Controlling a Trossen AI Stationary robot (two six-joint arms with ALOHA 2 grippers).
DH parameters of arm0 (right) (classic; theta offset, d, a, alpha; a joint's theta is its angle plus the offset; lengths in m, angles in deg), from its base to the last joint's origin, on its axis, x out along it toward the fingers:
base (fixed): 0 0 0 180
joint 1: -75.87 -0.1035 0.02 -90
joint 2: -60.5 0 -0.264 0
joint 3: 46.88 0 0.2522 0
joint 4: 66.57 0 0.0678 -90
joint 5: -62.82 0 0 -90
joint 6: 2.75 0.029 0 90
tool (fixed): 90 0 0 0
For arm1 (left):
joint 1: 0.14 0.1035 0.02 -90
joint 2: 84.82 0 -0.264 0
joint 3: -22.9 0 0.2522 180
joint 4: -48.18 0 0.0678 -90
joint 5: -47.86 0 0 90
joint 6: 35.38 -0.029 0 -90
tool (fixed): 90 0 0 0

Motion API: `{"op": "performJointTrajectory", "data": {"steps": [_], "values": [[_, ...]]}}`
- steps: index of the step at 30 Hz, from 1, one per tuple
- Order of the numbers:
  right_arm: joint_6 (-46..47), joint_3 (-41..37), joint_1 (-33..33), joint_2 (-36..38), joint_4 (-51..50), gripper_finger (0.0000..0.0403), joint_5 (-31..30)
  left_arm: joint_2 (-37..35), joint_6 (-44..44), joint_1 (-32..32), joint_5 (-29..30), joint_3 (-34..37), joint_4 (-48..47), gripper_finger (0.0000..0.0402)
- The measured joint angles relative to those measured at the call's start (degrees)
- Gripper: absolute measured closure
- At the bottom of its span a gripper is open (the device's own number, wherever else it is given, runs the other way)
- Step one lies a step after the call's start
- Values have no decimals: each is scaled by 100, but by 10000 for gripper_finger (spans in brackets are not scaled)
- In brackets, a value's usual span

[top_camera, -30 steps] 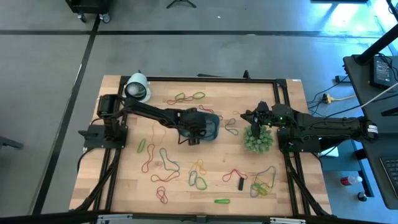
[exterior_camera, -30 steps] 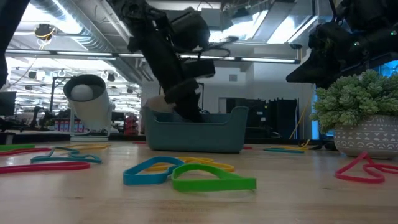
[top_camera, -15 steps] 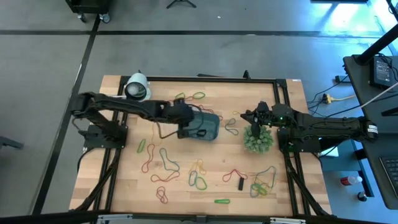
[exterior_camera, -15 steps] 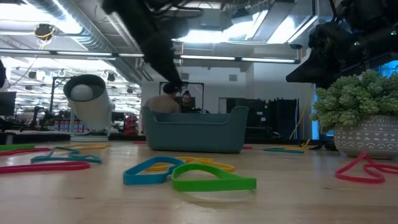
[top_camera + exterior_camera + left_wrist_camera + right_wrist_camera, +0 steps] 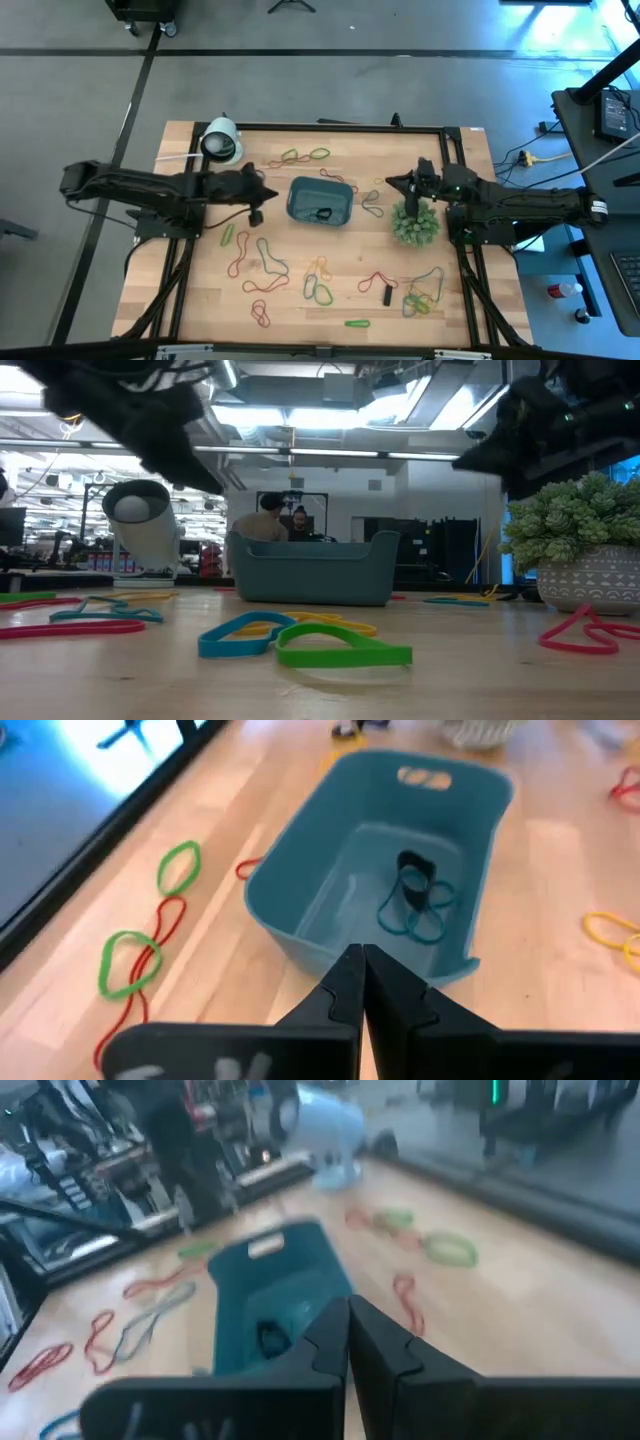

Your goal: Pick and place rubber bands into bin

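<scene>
The left gripper (image 5: 262, 190) hangs above the wooden table (image 5: 200, 300) just to the left of the small shallow blue-teal plastic bin (image 5: 320, 201), clear of its rim, its two dark fingers (image 5: 345, 990) pressed together with nothing between them. Seen from that wrist, the bin (image 5: 385, 860) lies straight ahead with a dark rubber band and a teal one (image 5: 415, 900) resting on its floor.

Loose thin rubber bands lie all about the bin: green and red loops (image 5: 305, 156) beyond its far-left corner, a green one (image 5: 227, 235) and red ones (image 5: 240, 262) on the near-left side close under the left arm, a dark loop (image 5: 371, 206) just to the bin's right, and more yellow, green and red ones (image 5: 318, 285) on the near side. A small black oblong block (image 5: 387, 296) sits among those, and farther right lies a tangle of green and yellow bands (image 5: 420, 298).

The right gripper (image 5: 392, 183) hovers to the right of the bin, over the dark loop, its fingers (image 5: 330, 1342) closed and empty too. Beside it, right of the bin, stands a spiky green plant-like ball in a pale pot (image 5: 415, 224). A white dome-shaped object (image 5: 221, 140) stands at the table's far-left corner, well away from the bin. In the low view, people (image 5: 272, 520) show in the room behind the bin.
</scene>
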Motion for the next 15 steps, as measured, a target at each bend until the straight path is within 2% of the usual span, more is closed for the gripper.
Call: {"op": "performJointTrajectory", "data": {"steps": [6, 15], "values": [[-471, 925, 11, -629, -392, 388, -241, -872, -2, 4, -260, 896, 871, 400], [-404, 2974, 483, -2677, -3027, 388, -513, -1277, -15, 7, -165, 1198, 1105, 400]]}}
